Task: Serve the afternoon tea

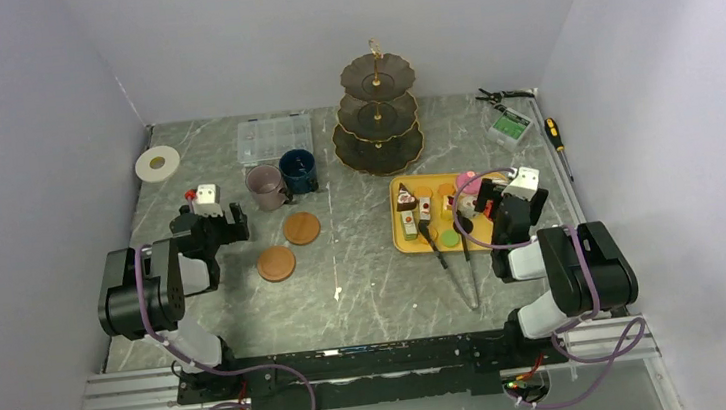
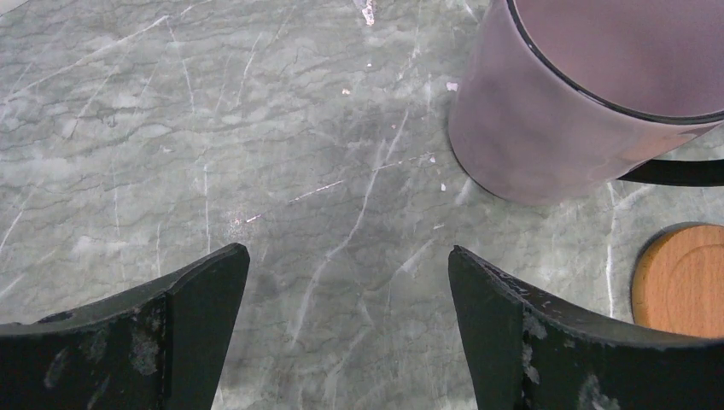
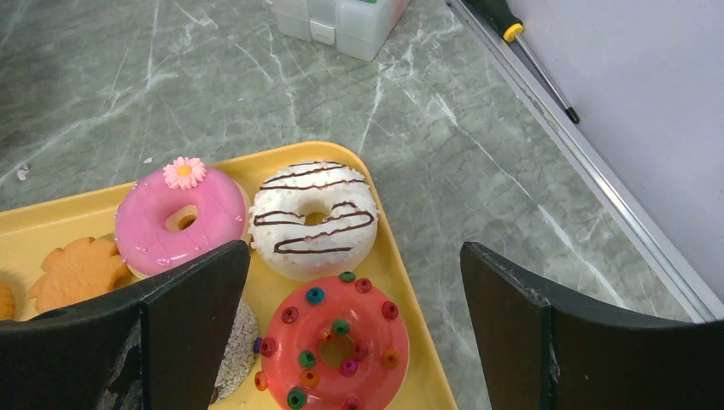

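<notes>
Two grippers stand wide open and empty over your grey marbled table (image 1: 368,295), boxed in by plain white walls (image 1: 32,146) at left, back and right. At far left, a tape roll (image 1: 157,163) lies flat near the back corner. Your left gripper (image 2: 348,256) hovers low above bare tabletop, jaws spread and holding nothing. The mauve mug (image 2: 546,111) stands upright just ahead and to its right. Just beside that is the navy mug (image 1: 297,170), with a clear box (image 1: 274,138) behind the pair. Two coasters lie flat in front of the mugs, one (image 1: 301,228) close to them and one (image 1: 276,264) nearer you. At back centre the stand (image 1: 376,113) is upright. Right of centre, a yellow tray (image 1: 405,244) carries cake slices (image 1: 407,201), a green macaron (image 1: 450,239) and donuts. Your right gripper (image 3: 354,248) hangs over the tray's far right corner, jaws equally wide, gripping nothing. Below it sit a pink donut (image 3: 149,218), a white donut (image 3: 282,231) and a red donut (image 3: 376,329). One pair of dark-tipped tongs trails off the tray's near edge. Pliers (image 1: 504,96), a green-topped box (image 1: 510,126) and a screwdriver (image 1: 555,134) lie along the right wall.
</notes>
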`<state>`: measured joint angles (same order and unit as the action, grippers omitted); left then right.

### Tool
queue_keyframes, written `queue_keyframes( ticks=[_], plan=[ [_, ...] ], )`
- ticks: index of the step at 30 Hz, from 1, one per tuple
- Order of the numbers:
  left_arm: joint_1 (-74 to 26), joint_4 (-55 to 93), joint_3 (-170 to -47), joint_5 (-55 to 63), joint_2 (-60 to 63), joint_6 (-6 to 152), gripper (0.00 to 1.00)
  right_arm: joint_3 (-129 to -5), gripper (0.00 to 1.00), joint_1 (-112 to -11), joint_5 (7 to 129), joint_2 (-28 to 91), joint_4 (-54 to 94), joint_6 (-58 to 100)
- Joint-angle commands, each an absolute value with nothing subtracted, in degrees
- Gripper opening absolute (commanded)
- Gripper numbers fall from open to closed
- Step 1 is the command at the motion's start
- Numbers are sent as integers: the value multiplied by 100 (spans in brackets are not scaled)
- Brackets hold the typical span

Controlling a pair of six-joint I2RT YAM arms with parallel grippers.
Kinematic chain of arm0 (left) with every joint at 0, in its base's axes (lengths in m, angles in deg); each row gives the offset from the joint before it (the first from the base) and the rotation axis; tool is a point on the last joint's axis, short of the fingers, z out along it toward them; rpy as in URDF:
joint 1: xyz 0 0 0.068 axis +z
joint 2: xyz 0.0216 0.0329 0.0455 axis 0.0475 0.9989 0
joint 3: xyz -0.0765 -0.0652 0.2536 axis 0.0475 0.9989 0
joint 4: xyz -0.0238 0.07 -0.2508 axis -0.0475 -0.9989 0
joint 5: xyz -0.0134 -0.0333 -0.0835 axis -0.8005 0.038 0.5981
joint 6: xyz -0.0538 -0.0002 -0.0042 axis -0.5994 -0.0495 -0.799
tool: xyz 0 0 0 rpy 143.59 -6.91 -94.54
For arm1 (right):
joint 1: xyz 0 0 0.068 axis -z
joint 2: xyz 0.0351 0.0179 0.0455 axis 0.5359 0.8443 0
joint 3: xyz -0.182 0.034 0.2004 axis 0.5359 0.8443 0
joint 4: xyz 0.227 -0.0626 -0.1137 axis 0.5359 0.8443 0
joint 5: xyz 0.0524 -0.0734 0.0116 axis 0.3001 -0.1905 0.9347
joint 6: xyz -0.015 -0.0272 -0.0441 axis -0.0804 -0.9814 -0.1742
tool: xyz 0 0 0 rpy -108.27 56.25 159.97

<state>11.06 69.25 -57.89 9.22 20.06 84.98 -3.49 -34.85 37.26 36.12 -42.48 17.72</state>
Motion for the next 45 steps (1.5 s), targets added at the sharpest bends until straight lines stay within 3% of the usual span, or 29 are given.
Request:
queue_keyframes(
  ticks=[1, 20, 25, 31, 36, 40, 45],
  plan=[
    [1119, 7148, -5881, 1002, 1974, 8486, 94, -482, 100, -3460, 3799, 3554, -4584, 1854],
    [1213, 7080, -5871, 1248, 1864, 8477, 94, -624, 100, -3514, 3738, 3275, -4206, 1798],
    [1727, 4466, -6873, 1601, 843, 8112, 94, -1313, 100, -3817, 3154, 2311, -2431, 1742],
    [1910, 2179, -8084, 1950, 490, 8360, 94, -2425, 100, -3827, 3340, 1401, -97, 2930],
    [1963, 772, -8876, 1945, 255, 8372, 94, -3079, 99, -3076, 4148, 871, 1627, 5916],
    [1970, -303, -9719, 2048, 376, 8612, 94, -3084, 100, -2991, 5524, 756, 1135, 5372],
    [1972, -1083, -10569, 2213, 783, 8560, 92, -4296, 100, -4181, 4299, 1579, 3233, 4680]
  ],
)
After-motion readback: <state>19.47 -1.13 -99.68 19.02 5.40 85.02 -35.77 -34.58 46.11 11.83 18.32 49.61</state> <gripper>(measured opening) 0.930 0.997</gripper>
